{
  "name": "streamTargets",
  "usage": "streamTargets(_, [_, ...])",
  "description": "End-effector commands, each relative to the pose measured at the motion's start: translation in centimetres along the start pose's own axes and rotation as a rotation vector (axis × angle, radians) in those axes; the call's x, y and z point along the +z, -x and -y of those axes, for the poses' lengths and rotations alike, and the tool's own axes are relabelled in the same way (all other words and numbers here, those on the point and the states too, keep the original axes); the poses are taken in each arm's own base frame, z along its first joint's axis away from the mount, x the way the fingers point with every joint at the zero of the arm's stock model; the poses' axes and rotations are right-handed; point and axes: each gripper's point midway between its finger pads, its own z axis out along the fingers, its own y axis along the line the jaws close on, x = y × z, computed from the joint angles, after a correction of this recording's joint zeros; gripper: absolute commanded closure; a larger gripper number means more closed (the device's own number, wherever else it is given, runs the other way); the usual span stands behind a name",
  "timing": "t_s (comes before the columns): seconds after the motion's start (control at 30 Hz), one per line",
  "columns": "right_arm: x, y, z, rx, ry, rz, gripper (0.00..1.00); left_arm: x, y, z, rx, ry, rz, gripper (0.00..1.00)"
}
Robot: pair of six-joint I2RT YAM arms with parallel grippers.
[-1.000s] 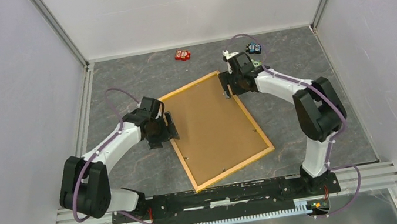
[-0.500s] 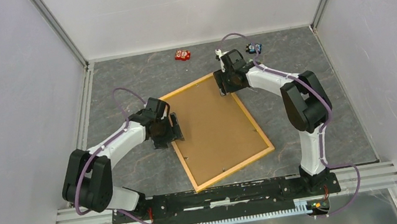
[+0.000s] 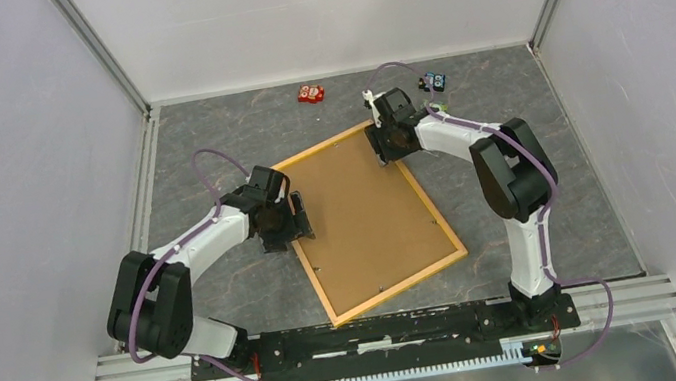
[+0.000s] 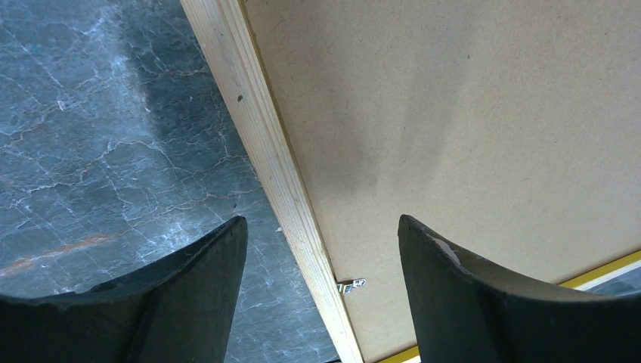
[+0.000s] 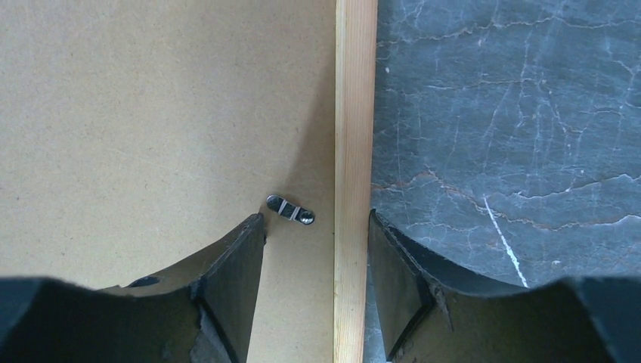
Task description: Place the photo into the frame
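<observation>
The frame (image 3: 399, 287) of yellow-orange wood lies face down in the middle of the table, with the brown backing board (image 3: 368, 216) filling it. The photo is hidden. My left gripper (image 3: 301, 218) is open and straddles the frame's left rail (image 4: 264, 144), one finger over the table and one over the board. A small metal clip (image 4: 349, 284) sits by that rail. My right gripper (image 3: 385, 153) is open at the frame's far right corner and straddles the right rail (image 5: 355, 113), next to a metal turn clip (image 5: 289, 209).
A small red item (image 3: 310, 92) and a small blue-and-black item (image 3: 435, 82) lie near the back wall. Grey marbled table (image 3: 205, 140) surrounds the frame. White walls close in the left, right and back.
My right gripper has moved down at the frame's far right corner. My left gripper has shifted slightly right onto the left rail. The frame has not moved.
</observation>
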Motion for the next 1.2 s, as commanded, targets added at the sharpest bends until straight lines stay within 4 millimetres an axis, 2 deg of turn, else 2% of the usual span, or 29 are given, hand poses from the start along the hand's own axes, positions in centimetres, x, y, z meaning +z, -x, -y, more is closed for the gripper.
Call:
streamTargets(0.0, [1.2,0.9,0.6,-0.010,-0.034,0.027,0.44,0.0,0.6,0.9,-0.021,-0.031,0.020,0.21])
streamTargets(0.33, [2.3,0.5,0.9,0.038,-0.063,0.022,0.58,0.0,0.5,0.7,-0.020,-0.028,0.019,0.21])
streamTargets(0.57, [2.5,-0.7,1.2,0.093,-0.090,-0.003,0.72,0.0,0.5,0.7,-0.019,-0.028,0.019,0.21])
streamTargets(0.83, [2.2,-1.5,1.1,0.141,-0.099,-0.031,0.99,0.3,0.4,0.5,-0.023,-0.016,0.018,0.21])
streamTargets(1.0, [1.3,-1.8,1.4,0.186,-0.125,-0.027,1.00,0.6,0.7,0.2,-0.031,0.008,0.027,0.21])
streamTargets(1.17, [0.1,-2.3,2.6,0.255,-0.230,-0.010,1.00,0.7,1.2,0.1,-0.049,0.026,0.037,0.22])
